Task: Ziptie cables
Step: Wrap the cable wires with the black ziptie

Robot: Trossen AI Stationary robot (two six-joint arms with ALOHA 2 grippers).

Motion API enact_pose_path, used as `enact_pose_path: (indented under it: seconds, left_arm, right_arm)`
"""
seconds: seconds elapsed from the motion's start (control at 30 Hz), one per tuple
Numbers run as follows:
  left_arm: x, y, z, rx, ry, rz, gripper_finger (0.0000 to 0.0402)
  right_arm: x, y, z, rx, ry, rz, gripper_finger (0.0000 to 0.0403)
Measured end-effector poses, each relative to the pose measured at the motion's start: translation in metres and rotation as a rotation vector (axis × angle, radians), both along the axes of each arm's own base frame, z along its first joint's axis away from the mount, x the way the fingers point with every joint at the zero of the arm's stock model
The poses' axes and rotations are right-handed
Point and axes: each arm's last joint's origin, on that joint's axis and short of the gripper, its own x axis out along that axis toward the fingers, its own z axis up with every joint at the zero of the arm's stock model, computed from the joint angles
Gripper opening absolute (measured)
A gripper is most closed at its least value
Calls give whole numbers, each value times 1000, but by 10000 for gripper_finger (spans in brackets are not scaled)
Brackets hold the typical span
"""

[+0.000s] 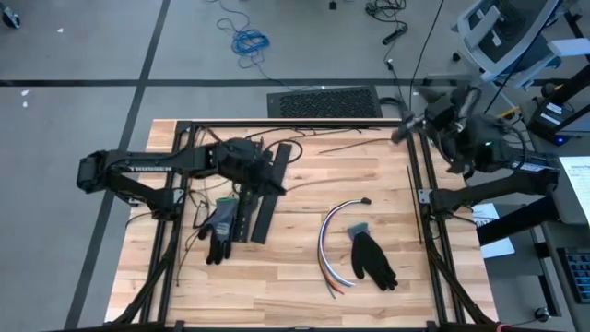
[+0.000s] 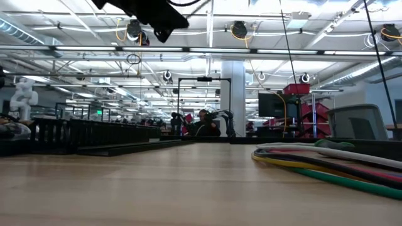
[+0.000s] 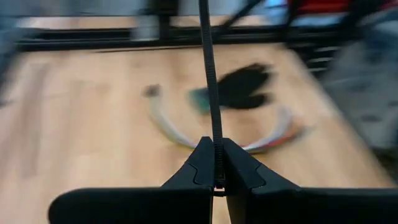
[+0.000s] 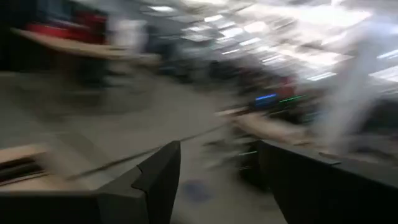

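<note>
- High view: the cables (image 1: 334, 242) lie in a curved arc on the wooden table (image 1: 396, 184), at about 5 o'clock from its centre, with a black glove (image 1: 373, 259) just to their right
- A second black glove (image 1: 219, 228) lies at 8 o'clock, just beside two black strips, one of them slotted
- The left gripper (image 1: 267, 171) hangs over the table at 10 o'clock; in the left wrist view its fingers (image 3: 200, 167) are clenched on a thin black zip tie (image 3: 211, 81) standing upright between them
- The right gripper (image 1: 403, 129) is off the table's 1 o'clock corner, its fingers (image 4: 158, 171) spread apart and holding nothing
- Low view: the cables (image 2: 326, 164) rest flat at the right
</note>
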Motion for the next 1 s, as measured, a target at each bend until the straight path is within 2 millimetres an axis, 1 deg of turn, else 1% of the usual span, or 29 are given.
enact_pose_path:
  seconds: [0.07, 0.17, 0.23, 0.33, 0.4, 0.5, 0.6, 0.7, 0.77, 0.87, 1.0]
  left_arm:
    - [-1, 4, 3, -107, -17, -95, 14]
    - [0, 10, 9, -234, -76, -215, 14]
    - [1, 13, 16, -281, -129, -252, 14]
    - [6, 19, 29, -297, -254, -300, 14]
    - [8, 22, 36, -312, -320, -322, 14]
    - [10, 23, 43, -345, -373, -360, 14]
    - [9, 23, 45, -385, -361, -384, 14]
    - [10, 20, 43, -410, -326, -407, 14]
    - [10, 18, 41, -433, -301, -413, 14]
    - [10, 14, 36, -442, -284, -421, 14]
    - [11, 15, 30, -434, -285, -373, 14]
  right_arm:
    - [-2, 2, -12, 117, -14, 156, 208]
    - [2, 5, -29, 295, 44, 370, 208]
    - [12, 9, -37, 393, 89, 499, 208]
    - [33, 11, -44, 471, 114, 597, 208]
    - [50, 12, -48, 483, 120, 622, 208]
    - [78, 13, -57, 480, 158, 674, 208]
    - [107, 15, -66, 461, 175, 753, 208]
    - [131, 17, -68, 442, 108, 867, 208]
    - [145, 17, -71, 433, 80, 924, 208]
    - [159, 17, -76, 429, 47, 989, 208]
    - [177, 18, -85, 454, 10, 1031, 208]
